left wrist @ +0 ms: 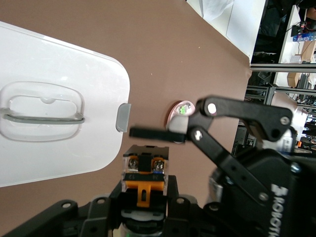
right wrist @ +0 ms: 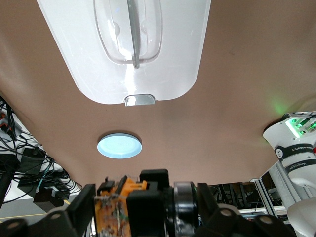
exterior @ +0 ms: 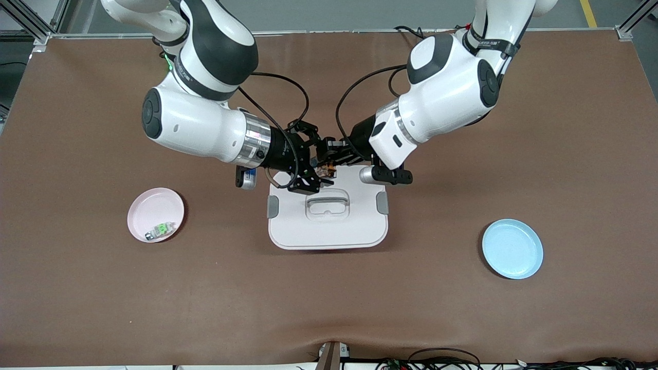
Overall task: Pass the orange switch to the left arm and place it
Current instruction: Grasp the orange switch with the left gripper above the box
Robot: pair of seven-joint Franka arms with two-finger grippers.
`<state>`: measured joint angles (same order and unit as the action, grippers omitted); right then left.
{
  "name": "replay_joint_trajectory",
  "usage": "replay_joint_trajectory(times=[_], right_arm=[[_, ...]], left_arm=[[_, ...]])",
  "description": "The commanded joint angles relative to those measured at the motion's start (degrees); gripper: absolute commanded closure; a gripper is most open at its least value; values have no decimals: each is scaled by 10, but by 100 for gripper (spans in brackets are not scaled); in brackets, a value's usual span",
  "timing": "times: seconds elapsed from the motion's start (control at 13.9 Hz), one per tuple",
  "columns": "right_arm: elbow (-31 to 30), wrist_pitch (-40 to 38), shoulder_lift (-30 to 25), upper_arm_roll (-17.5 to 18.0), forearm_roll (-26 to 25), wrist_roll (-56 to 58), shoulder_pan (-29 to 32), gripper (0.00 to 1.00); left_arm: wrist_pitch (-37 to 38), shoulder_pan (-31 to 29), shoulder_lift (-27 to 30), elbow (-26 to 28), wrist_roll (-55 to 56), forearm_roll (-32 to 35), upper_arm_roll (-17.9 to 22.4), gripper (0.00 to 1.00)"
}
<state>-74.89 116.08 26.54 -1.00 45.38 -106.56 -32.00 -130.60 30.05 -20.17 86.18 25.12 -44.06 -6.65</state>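
Orange switch [exterior: 327, 167], small, rigid, light, sits mid-frame above the box [exterior: 327, 234], clamped in the left pincer [exterior: 335, 158]; right pincer [exterior: 312, 164] spread wide around it. Grip its black body.

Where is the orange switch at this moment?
In the front view, the orange switch is in the air over the box's edge nearest the robots, clamped by the left gripper, with the right gripper open around it.
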Motion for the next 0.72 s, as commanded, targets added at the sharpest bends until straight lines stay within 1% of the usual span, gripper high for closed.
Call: replay_joint_trajectory(times=[0.0, 0.43, 0.5, 0.65], right_arm=[[12, 4, 9, -2, -8, -11, -5, 0], [12, 4, 9, -2, -9, -8, -6, 0], [12, 4, 10, -2, -10, -8, -6, 0], [12, 4, 9, -2, -10, -6, -6, 0]], left_arm=[[-4, 4, -1, -8, 2, -14, 0, 95], [-1, -5, 4, -4, 5, -10, 1, 95], [5, -8, 7, -4, 5, -10, 1, 95], [47, -31, 21, -2, 5, -4, 3, 95]])
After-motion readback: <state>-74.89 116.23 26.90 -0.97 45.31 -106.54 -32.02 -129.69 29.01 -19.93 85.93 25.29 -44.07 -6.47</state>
